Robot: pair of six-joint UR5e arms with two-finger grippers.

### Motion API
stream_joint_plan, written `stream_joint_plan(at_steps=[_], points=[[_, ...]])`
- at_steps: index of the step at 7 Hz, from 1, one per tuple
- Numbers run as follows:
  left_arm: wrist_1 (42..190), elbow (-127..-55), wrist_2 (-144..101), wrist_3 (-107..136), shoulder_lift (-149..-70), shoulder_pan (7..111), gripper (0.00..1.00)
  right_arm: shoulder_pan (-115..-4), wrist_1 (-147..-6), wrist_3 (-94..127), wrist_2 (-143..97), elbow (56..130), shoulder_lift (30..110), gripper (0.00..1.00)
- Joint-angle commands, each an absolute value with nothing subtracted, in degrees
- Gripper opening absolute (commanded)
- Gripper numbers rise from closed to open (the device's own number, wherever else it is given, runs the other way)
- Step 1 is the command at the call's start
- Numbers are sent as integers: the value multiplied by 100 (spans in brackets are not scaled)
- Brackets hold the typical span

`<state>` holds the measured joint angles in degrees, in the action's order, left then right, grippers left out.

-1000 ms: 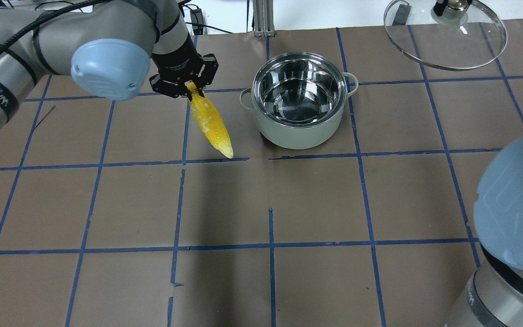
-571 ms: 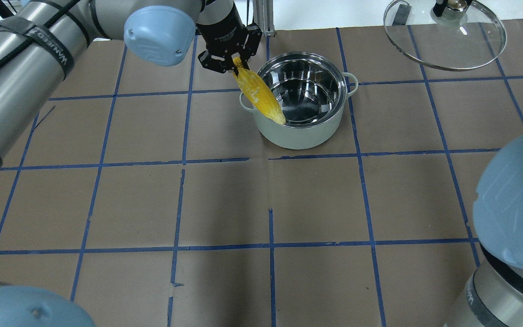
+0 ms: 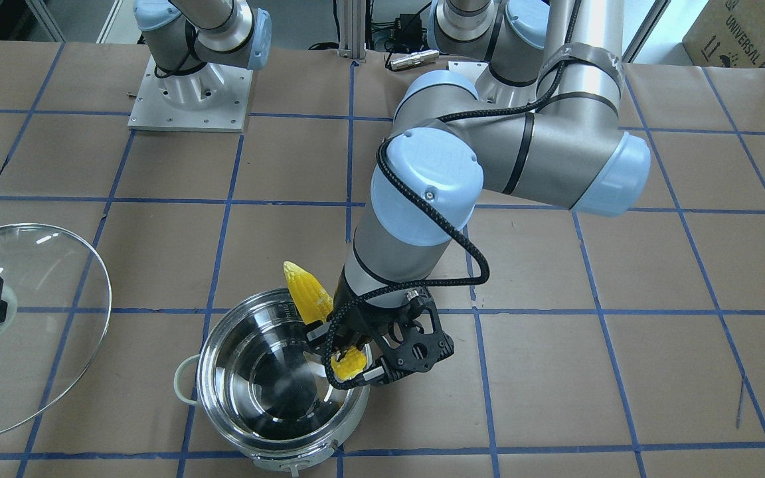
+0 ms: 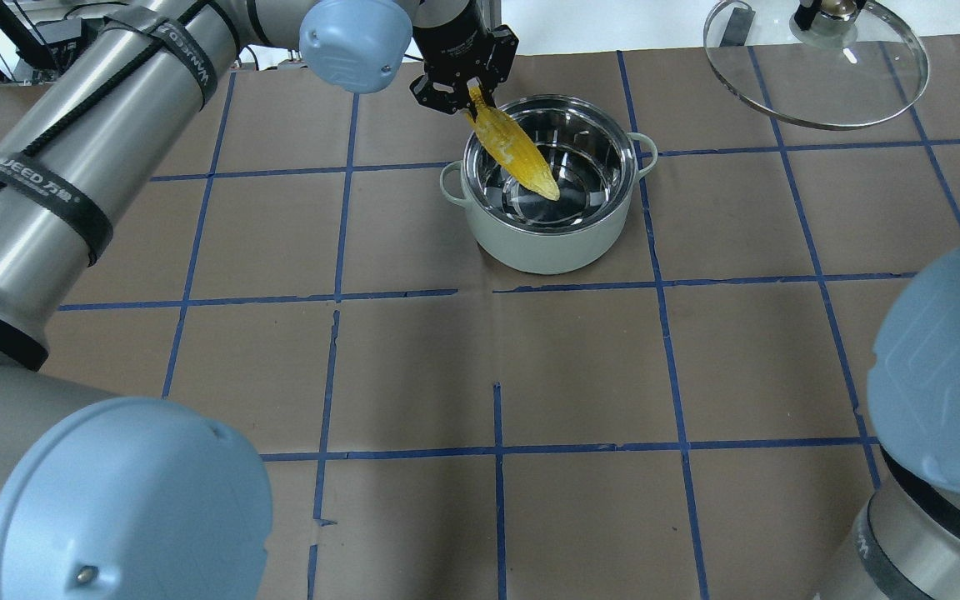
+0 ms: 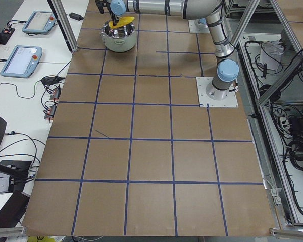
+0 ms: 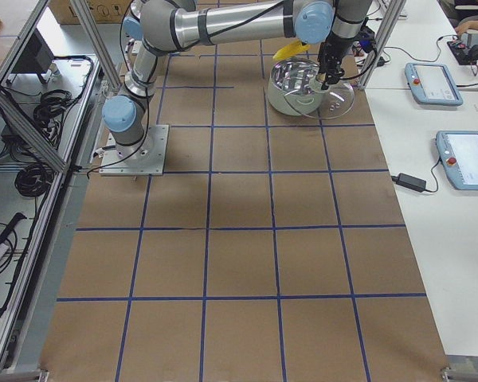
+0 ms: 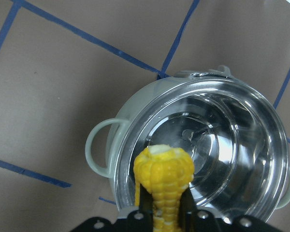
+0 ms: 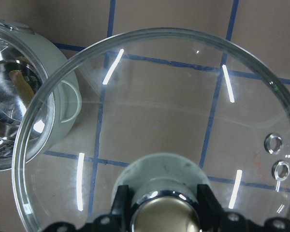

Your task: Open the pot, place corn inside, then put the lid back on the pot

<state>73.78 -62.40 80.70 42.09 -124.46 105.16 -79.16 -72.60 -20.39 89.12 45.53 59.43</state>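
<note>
The pot (image 4: 548,250) stands open on the table, pale green outside and mirror-like inside. My left gripper (image 4: 472,93) is shut on the thick end of the yellow corn (image 4: 517,158) at the pot's far-left rim. The cob slants down with its pointed tip over the pot's inside. The left wrist view shows the corn (image 7: 164,174) above the pot (image 7: 251,145). My right gripper (image 4: 823,15) is shut on the knob of the glass lid (image 4: 813,83) and holds it tilted in the air, to the right of the pot. The lid (image 8: 159,121) fills the right wrist view.
The table is covered in brown paper with a blue tape grid (image 4: 497,292). My left arm (image 4: 97,167) stretches across the left side of the table. My right arm's elbow (image 4: 947,367) sits at the near right. Aluminium frame posts (image 4: 484,33) stand behind the pot.
My left gripper has carried the corn to the right and away from me, from left of the pot to over its rim. The corn's tip now hangs over the pot's inside. The lid has not moved.
</note>
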Motion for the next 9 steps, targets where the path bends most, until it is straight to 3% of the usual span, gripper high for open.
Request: stream_joint_plan(at_steps=[1,2,3,4,9], points=[[7155,-6205,8068,4219,-12655,10512,10,-7919,-7251,-2039,8903,4544,5959,12],[7085,-6205,8060,4219,-12743,10512,14,-7919,-7251,-2039,8903,4527,5959,12],[7040,-6205,8094,4201,-12762,10477,71,-7928,-7251,-2039,8903,4535,5959,12],[7005,-6205,8121,4201,-12753,10477,100,-7928,-7251,-2039,8903,4535,5950,12],[7267,-6267,8382,2987,-12455,10039,99,-7937,-7251,-2039,8912,4561,5941,12]])
